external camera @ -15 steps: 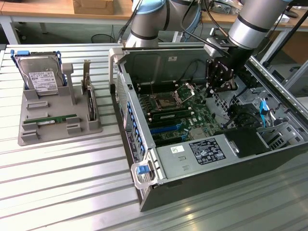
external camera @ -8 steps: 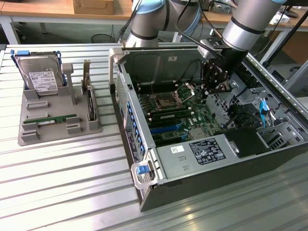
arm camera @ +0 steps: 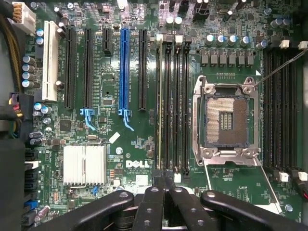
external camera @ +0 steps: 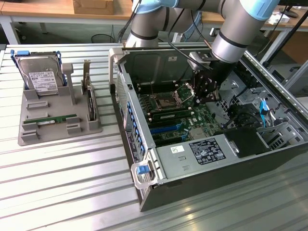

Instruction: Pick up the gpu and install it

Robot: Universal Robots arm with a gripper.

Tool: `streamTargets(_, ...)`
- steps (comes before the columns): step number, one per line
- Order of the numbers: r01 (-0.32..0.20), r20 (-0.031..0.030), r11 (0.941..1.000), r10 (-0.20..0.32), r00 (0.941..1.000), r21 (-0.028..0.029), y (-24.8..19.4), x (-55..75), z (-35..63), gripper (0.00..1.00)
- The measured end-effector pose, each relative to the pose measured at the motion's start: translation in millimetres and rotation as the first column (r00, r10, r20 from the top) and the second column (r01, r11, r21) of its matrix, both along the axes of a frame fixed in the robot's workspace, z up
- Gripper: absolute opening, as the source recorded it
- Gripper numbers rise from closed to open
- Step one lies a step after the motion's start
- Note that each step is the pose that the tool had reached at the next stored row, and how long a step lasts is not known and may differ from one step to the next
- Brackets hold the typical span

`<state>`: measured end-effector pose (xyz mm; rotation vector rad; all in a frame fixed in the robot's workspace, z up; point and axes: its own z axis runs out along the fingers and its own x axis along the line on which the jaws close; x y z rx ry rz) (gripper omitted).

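Grey tray at the exterior view's left holds a hard drive, a green memory-style stick lying flat, and a card on edge. Right of centre, the claw hangs inside the case, pinched narrow, its tips in view above the motherboard.

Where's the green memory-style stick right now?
In the exterior view, a green stick lies flat in the grey holder on the exterior view's left, below the hard drive, outside the computer case.
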<state>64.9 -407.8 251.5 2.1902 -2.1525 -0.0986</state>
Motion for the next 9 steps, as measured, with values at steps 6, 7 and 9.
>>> streamTargets(6, -0.001, 0.0, 1.0, 0.001, 1.0, 0.001, -0.8, -0.3, -14.0, 0.11)
streamTargets(7, -0.002, 0.0, 1.0, 0.002, 1.0, 0.0011, -1.0, -0.3, -16.2, 0.11)
streamTargets(9, -0.002, 0.0, 1.0, 0.002, 1.0, 0.0011, -2.0, -0.3, -19.1, 0.11)
